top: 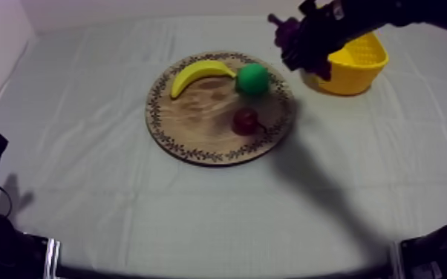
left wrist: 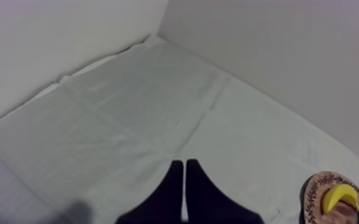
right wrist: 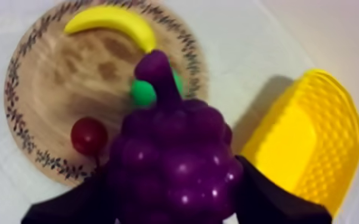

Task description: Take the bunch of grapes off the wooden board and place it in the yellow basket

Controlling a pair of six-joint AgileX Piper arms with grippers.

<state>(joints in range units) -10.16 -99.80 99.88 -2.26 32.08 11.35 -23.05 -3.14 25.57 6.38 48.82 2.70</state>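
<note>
Our right arm was extended in from the far right, right gripper held up at the left rim of the yellow basket, clenched round the bunch of grapes, off the wooden board. Banana, round green fruit and small red fruit lay on the board. Left gripper sat low over bare cloth at near left, fingers pressed together, holding nothing

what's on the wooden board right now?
Seen: banana, round green fruit, small red fruit on the wooden board. The bunch of grapes, held by the right gripper, hides part of the green fruit in the right wrist view.
</note>
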